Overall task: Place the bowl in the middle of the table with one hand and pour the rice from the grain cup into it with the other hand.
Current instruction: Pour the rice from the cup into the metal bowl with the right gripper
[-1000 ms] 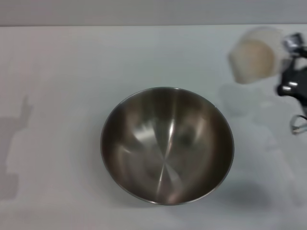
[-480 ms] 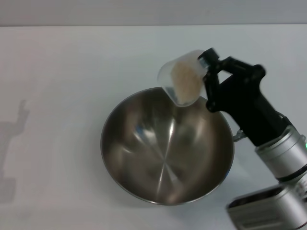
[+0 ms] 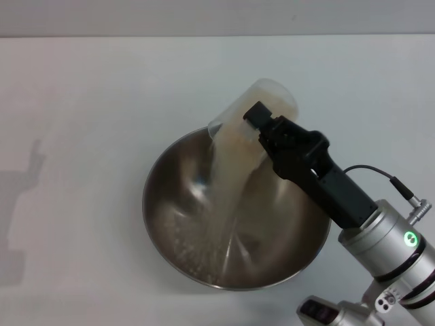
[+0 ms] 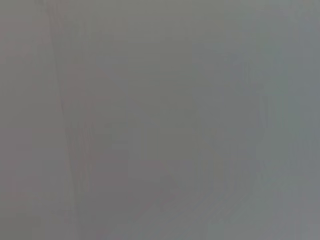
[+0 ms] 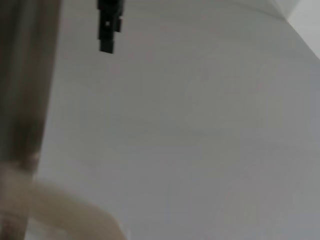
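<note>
Right hand [image 3: 262,125] clamped on grain cup [image 3: 253,115]

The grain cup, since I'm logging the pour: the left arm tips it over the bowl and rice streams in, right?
Not quite: the right gripper tips the grain cup, as the head view shows. Rice does stream into the bowl.

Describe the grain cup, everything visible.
The grain cup is small, translucent plastic, tipped steeply with its mouth down over the bowl's far rim. The right gripper grips it. Rice streams from its lip into the bowl. Its handle is hidden behind the gripper.
</note>
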Controlling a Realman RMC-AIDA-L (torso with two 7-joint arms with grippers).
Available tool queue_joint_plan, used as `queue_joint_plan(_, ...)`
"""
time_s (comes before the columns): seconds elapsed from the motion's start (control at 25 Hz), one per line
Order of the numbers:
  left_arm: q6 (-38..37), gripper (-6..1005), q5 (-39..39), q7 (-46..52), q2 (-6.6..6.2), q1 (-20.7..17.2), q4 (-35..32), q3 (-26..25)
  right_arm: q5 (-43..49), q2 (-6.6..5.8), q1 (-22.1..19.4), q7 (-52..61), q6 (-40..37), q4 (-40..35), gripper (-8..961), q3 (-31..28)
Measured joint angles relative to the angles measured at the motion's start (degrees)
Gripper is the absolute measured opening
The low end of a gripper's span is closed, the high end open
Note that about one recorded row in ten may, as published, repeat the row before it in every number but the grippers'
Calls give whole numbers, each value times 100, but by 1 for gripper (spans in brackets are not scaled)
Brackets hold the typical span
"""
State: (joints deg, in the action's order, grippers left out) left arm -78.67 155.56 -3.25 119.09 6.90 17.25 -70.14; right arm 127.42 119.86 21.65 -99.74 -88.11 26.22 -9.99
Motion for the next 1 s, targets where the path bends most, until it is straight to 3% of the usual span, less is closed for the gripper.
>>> queue_joint_plan(0.24,17,842,-1,0,6,5,12,7,82,3,-38,-1098,250,170,20,14)
queue_joint_plan(1.0,28,842,1,0,9,7,49,18,143,3,-109,-2990,796,449,23,184)
